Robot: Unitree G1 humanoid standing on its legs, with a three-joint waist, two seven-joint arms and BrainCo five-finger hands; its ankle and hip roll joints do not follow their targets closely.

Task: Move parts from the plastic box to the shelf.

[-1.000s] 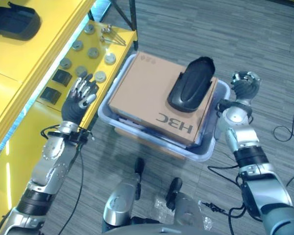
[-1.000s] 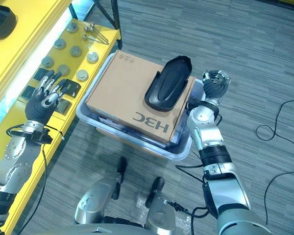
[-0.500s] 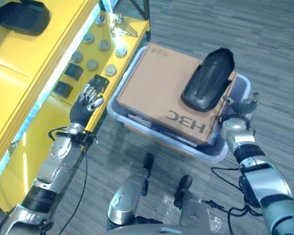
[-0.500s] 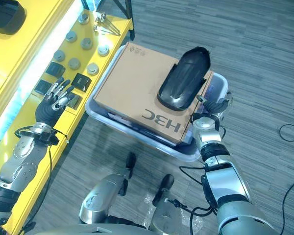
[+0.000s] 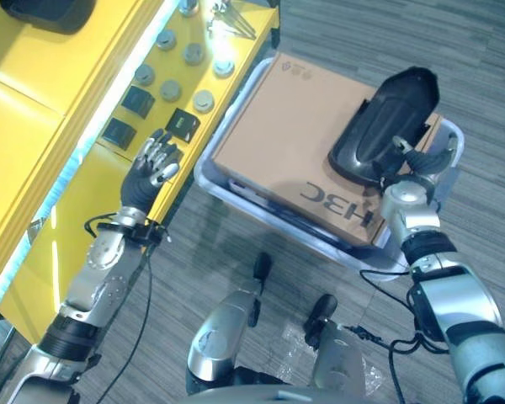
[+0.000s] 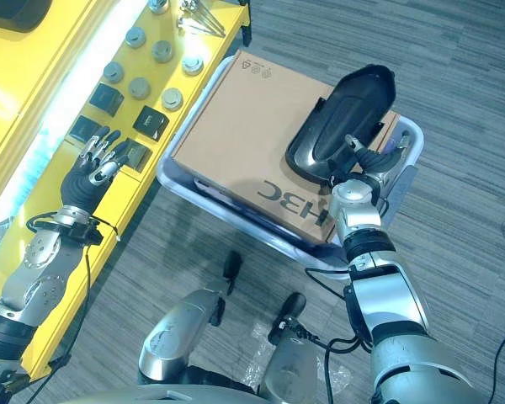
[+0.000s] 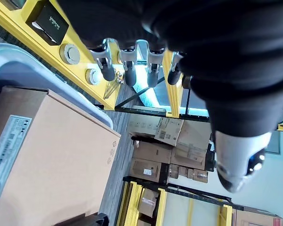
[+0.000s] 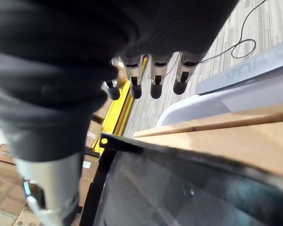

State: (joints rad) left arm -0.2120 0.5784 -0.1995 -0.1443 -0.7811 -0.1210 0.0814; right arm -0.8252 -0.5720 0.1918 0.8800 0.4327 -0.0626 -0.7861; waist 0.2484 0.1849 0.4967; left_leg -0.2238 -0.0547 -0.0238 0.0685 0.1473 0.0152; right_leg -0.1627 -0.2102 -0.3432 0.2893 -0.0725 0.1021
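Observation:
A long black moulded part [image 5: 385, 118] lies on a cardboard box [image 5: 286, 143] that sits in the clear plastic box [image 5: 261, 212]. My right hand [image 5: 414, 171] is at the part's near end, open, with its thumb over the part [image 8: 179, 188] and its other fingers over the plastic box's edge; I cannot tell whether the thumb touches the part. Over the front edge of the yellow shelf [image 5: 34, 93] hovers my left hand [image 5: 147, 172], open and holding nothing, next to small black square parts [image 5: 183, 124]. Its straight fingers [image 7: 127, 66] point past the shelf.
The lower shelf board carries several round metal discs [image 5: 204, 101], black square parts [image 5: 137, 99] and bolts [image 5: 231, 21]. Another large black part [image 5: 42, 10] lies on the upper board. Grey floor surrounds the plastic box; stacked cartons [image 7: 155, 150] stand far behind.
The camera has shifted. My right hand moved from beside the plastic box, fingers curled, to the black part's near end and opened. The left hand stays by the shelf edge.

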